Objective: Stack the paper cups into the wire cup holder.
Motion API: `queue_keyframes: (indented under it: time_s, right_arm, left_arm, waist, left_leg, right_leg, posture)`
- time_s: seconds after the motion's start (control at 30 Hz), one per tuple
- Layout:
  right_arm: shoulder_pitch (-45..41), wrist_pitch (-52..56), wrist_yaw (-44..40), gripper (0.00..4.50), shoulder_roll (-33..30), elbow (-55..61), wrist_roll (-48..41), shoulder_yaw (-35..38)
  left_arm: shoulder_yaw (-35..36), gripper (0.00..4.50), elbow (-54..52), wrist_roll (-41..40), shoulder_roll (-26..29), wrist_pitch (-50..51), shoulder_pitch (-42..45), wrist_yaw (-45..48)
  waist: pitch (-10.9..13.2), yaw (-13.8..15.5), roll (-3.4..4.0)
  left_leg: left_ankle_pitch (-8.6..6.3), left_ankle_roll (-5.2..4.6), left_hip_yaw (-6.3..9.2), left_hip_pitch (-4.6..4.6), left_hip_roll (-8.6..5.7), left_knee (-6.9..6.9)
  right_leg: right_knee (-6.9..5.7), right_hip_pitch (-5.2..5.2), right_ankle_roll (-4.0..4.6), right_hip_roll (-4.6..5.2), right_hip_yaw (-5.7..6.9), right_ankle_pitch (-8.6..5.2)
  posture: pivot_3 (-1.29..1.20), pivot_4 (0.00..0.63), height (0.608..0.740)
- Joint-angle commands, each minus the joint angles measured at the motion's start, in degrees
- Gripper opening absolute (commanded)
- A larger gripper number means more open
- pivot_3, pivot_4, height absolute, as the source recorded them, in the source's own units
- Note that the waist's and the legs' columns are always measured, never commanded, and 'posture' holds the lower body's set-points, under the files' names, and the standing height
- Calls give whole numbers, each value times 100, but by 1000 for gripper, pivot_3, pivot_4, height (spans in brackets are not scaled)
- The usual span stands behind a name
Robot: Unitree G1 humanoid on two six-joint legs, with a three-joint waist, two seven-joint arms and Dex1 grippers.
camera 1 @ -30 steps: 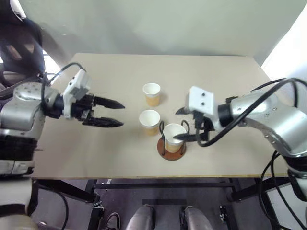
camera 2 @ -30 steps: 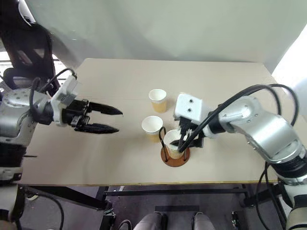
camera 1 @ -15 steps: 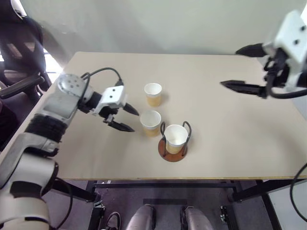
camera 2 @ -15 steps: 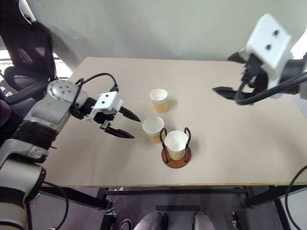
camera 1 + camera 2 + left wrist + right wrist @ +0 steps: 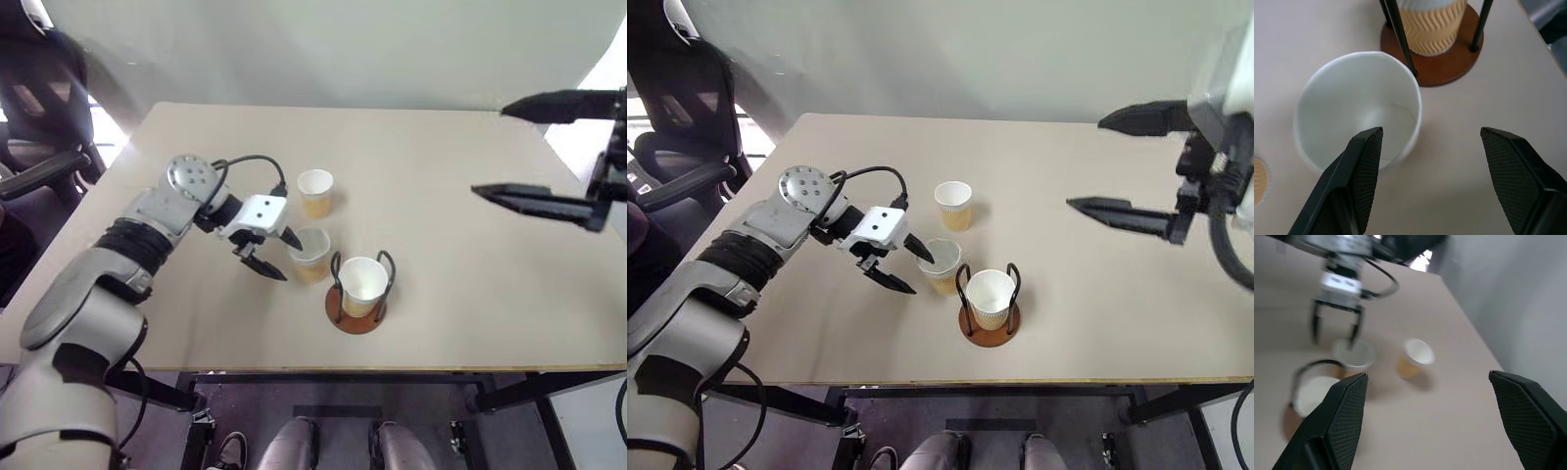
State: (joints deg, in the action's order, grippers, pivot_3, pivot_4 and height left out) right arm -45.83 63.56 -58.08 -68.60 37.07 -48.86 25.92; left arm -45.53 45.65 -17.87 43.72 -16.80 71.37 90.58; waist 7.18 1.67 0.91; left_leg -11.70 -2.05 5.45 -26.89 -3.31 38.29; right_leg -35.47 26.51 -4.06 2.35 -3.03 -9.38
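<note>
One paper cup [image 5: 362, 281] stands inside the wire cup holder [image 5: 337, 314], between its two black loops. A second paper cup [image 5: 313, 257] stands on the table just left of the holder, and a third [image 5: 314, 190] stands farther back. My left gripper [image 5: 285, 257] is open and angled down at the second cup's left side. In the left wrist view one finger [image 5: 1354, 171] lies over that cup's [image 5: 1342, 117] mouth and the other is outside it, near the holder's base [image 5: 1449, 66]. My right gripper [image 5: 490, 151] hangs open, high over the table's right side.
The beige table [image 5: 470, 284] has bare surface to the right of and behind the cups. A dark chair [image 5: 671, 108] stands off the table's left edge. A pale wall runs behind the far edge.
My left gripper swung right and down to the middle cup. My right gripper left the cup in the holder and rose up and away to the right.
</note>
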Motion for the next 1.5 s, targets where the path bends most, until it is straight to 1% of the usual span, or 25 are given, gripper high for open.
queue_keyframes:
  time_s: [0.03,0.13,0.37,0.4,0.43,0.5,0.7,0.8,0.9,0.97,1.03,1.1,1.17,1.27,1.33,1.43,1.47,1.5]
  right_arm:
    - [302,325,80,4073,-89,304,-795,674]
    - [631,427,343,4073,-99,507,-1284,888]
    - [890,221,931,4073,-296,573,-1800,964]
    - [921,206,997,4126,-328,580,-1872,979]
    - [961,187,1050,4126,-360,583,-1931,999]
    - [1043,153,1147,4126,-437,585,-2038,1062]
    - [1310,18,1388,4126,-603,619,-2273,1219]
    - [1428,-63,1474,4126,-665,623,-2328,1267]
    - [1547,-118,1493,4126,-732,615,-2345,1347]
    - [1640,-146,1467,4126,-789,597,-2323,1425]
    - [1725,-160,1430,4126,-845,588,-2283,1507]
    - [1804,-188,1422,4126,-876,597,-2275,1569]
    - [1874,-219,1423,4126,-903,610,-2260,1616]
    - [1960,-277,1440,4126,-936,641,-2214,1668]
    - [1981,-329,1487,4126,-970,668,-2230,1680]
    - [1982,-380,1584,4126,-1018,699,-2295,1674]
    - [1978,-375,1637,4126,-1039,724,-2345,1691]
    - [1974,-365,1697,4126,-1062,749,-2399,1708]
  left_arm:
    - [102,3424,336,181,-214,-405,247,192]
    - [135,3424,536,233,-440,-523,320,192]
    - [24,3424,741,412,-709,-831,371,192]
    - [74,3053,861,595,-771,-978,381,192]
    - [140,2838,996,796,-834,-1130,395,192]
    - [301,2160,1274,1141,-950,-1367,426,192]
    - [631,43,1600,1528,-1132,-1645,420,192]
    - [910,17,1724,1618,-1250,-1762,484,192]
    - [830,17,1525,1066,-1224,-1427,628,192]
    - [428,17,867,65,-954,-642,808,192]
    - [-76,17,139,-1073,-524,141,1236,192]
    - [-462,17,-197,-1787,-235,468,1614,192]
    - [-802,17,-314,-2254,-73,500,1891,192]
    - [-1311,17,-417,-2895,-18,340,2457,192]
    - [-1897,17,-733,-3310,12,138,2805,192]
    - [-2623,17,-911,-3589,28,-265,3083,192]
    - [-2874,17,-901,-3589,-36,-477,3178,192]
    - [-3123,17,-845,-3565,-119,-704,3270,192]
  waist:
    - [0,8,0]
    - [0,9,0]
    - [0,6,1]
    - [0,9,1]
    - [0,10,1]
    - [0,12,1]
    - [0,10,1]
    - [0,13,2]
    - [0,17,2]
    - [0,17,2]
    - [1,17,0]
    - [1,15,1]
    - [-4,17,10]
    - [-6,24,24]
    - [1,32,21]
    - [4,37,27]
    - [3,25,28]
    - [2,27,29]
  left_leg:
    - [0,-2,-4,-1,-4,2]
    - [-1,-11,-8,-5,-9,4]
    - [-10,-33,-20,-5,-9,19]
    - [-12,-36,-19,-5,-8,24]
    - [-16,-42,-18,-6,-8,30]
    - [-20,-51,-20,-5,-9,39]
    - [-33,-68,-23,-8,-12,73]
    - [-47,-92,-23,-9,-15,81]
    - [-58,-118,-22,-11,-16,84]
    - [-58,-118,-22,-15,-16,87]
    - [-58,-117,-23,-18,-15,86]
    - [-59,-112,-23,-25,-13,86]
    - [-64,-110,-22,-23,-12,84]
    - [-97,-118,-23,-2,-18,87]
    - [-100,-113,-29,-8,-23,91]
    - [-101,-117,-32,-12,-31,95]
    - [-103,-114,-23,-12,-30,98]
    - [-107,-122,-34,-6,-37,96]
  right_leg:
    - [7,0,-3,-1,0,2]
    - [27,-6,-19,4,-4,11]
    - [39,-11,-33,9,-6,20]
    - [38,-14,-35,11,-7,21]
    - [38,-15,-36,11,-7,21]
    - [40,-21,-40,10,-6,22]
    - [41,-30,-51,9,-10,23]
    - [42,-33,-56,10,-13,26]
    - [42,-35,-61,12,-12,30]
    - [42,-33,-63,14,-13,32]
    - [43,-31,-64,14,-13,34]
    - [47,-27,-63,12,-9,36]
    - [54,-31,-64,16,-11,36]
    - [56,-56,-80,23,-16,17]
    - [57,-51,-78,20,-6,13]
    - [60,-51,-87,19,0,14]
    - [58,-54,-93,33,-13,11]
    - [59,-55,-96,27,-12,7]
  posture:
    - [0,150,740]
    - [0,150,740]
    - [0,150,740]
    - [0,150,740]
    - [0,150,740]
    - [0,150,740]
    - [0,150,740]
    - [0,150,740]
    - [0,150,740]
    - [0,150,740]
    - [0,150,740]
    - [0,150,740]
    - [0,150,740]
    - [0,150,740]
    - [0,150,740]
    - [0,150,740]
    - [0,150,740]
    - [0,150,740]
